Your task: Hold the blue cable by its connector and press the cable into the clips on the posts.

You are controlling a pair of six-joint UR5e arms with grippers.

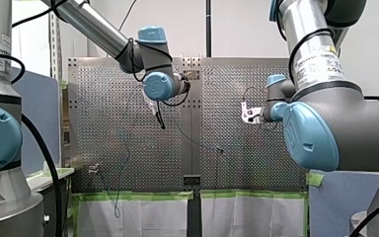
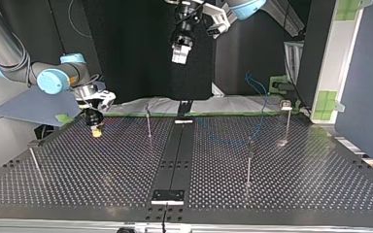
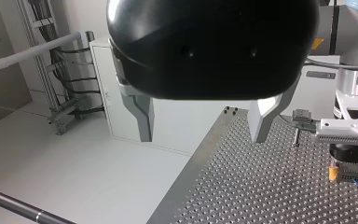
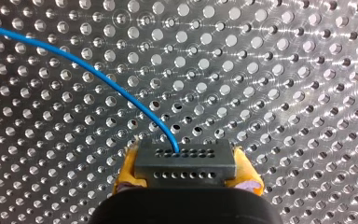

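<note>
Seen in the top view, your free lane is the near left of the perforated metal table (image 2: 102, 184), between the leaning thin metal post (image 2: 34, 159) at the left edge and the upright thin metal post (image 2: 148, 122). My right gripper (image 2: 96, 130), closed on the dark grey connector block (image 4: 185, 161), crowds that upright post's left. At right, the thin blue cable (image 2: 263, 109) drapes between a near clip-topped post (image 2: 248, 162) and a far clip-topped post (image 2: 286, 121).

- My left pincer (image 3: 200, 127) hangs high above the tabletop (image 3: 261, 186), its 2 metal fingers (image 3: 139, 114) spread wide apart.
- My right pincer (image 4: 186, 179) points straight down, low over the tabletop, its 2 yellow pads (image 4: 127, 170) clamped on the sides of a dark connector (image 4: 185, 161).
- The 2 pincers are well apart, my right one lower than my left.
</note>
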